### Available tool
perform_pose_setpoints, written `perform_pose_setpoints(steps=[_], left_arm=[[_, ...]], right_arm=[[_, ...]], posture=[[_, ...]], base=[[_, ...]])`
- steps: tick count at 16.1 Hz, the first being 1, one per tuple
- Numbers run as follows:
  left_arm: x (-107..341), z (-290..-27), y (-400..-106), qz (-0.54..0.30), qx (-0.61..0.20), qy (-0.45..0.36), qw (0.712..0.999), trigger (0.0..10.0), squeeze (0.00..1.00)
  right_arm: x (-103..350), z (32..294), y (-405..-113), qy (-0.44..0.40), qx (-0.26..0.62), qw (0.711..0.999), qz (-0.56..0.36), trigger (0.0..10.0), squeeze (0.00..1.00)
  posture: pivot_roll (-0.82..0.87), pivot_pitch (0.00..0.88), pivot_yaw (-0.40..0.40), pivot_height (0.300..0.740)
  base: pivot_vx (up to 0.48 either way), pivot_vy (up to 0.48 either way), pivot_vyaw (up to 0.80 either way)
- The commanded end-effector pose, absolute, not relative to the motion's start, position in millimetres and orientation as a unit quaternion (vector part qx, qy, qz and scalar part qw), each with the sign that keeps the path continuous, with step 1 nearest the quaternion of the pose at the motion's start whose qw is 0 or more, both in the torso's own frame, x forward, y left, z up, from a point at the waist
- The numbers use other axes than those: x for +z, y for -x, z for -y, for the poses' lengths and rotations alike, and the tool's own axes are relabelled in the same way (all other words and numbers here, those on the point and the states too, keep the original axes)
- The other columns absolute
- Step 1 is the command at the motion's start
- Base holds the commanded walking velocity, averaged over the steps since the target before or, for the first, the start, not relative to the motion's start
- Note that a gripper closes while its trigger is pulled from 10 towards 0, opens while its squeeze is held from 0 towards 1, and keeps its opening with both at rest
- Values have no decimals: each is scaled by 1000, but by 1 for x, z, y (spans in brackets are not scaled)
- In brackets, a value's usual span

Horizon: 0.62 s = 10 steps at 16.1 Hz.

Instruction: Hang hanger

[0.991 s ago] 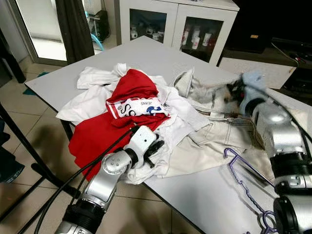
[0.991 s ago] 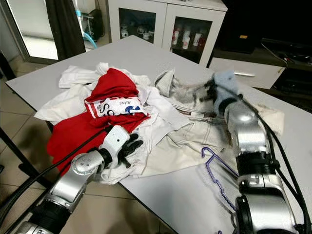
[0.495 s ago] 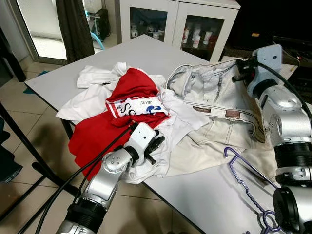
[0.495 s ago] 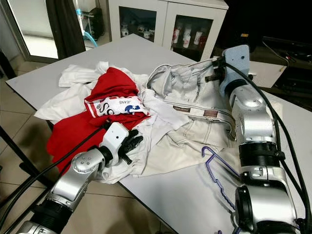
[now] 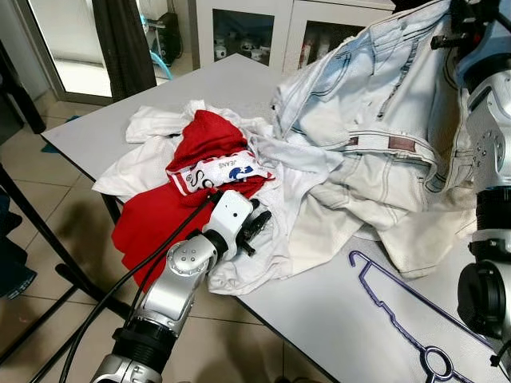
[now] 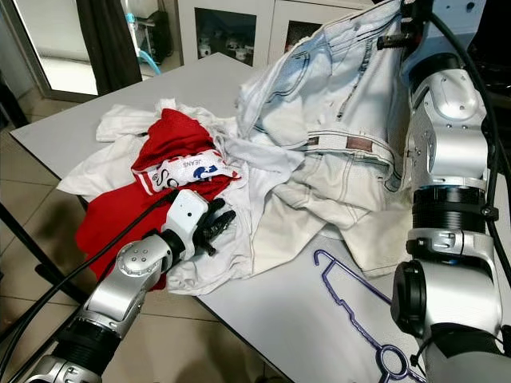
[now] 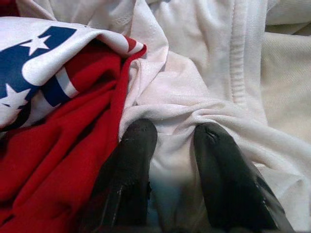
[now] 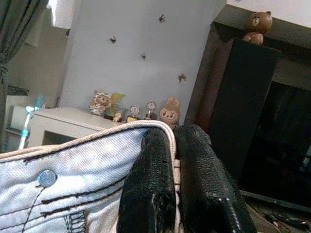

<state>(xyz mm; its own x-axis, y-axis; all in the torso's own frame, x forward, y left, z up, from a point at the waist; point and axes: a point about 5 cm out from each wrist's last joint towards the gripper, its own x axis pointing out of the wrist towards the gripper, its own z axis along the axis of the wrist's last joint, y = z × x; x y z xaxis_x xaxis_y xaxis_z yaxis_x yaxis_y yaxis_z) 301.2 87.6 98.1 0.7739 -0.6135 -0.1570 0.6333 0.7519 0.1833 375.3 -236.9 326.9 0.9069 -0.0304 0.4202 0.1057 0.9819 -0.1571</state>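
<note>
A lived-in home, judging by the tiled floor [image 5: 48,215], dark curtain [image 5: 124,44] beside a bright doorway, white glass-door cabinet [image 5: 255,32] of small bottles, figurines and a teddy bear [image 8: 257,26] on the furniture, and laundry [image 5: 215,159] heaped on the grey bench [image 5: 335,311].

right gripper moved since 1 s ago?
Yes. The right gripper, shut on the jeans waistband, rose from table level to well above the table.

Tiled floor [image 5: 56,231], white glass-door cabinet [image 5: 263,32], dark curtain [image 5: 124,44]
</note>
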Motion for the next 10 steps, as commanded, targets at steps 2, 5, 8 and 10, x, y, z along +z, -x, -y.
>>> perform_pose_setpoints(steps=[2, 5, 8, 10], left_arm=[[100, -89, -302, -40, -325, -113, 938, 10000, 0], [99, -88, -302, -40, -327, -113, 937, 10000, 0], [100, -87, -303, -39, -329, -114, 936, 10000, 0], [101, -86, -304, -38, -330, -115, 936, 10000, 0]], right_arm=[[362, 244, -361, 81, -62, 950, 295, 0, 0], [376, 252, -355, 76, -88, 934, 337, 0, 0], [392, 260, -350, 81, -111, 922, 362, 0, 0], [399, 262, -351, 85, -107, 922, 362, 0, 0]], posture=[[-16, 0, -63, 740], [-24, 0, -58, 740], [-29, 0, -54, 740], [-33, 0, -52, 740]], base=[[0, 0, 0], [0, 0, 0], [0, 0, 0], [0, 0, 0]])
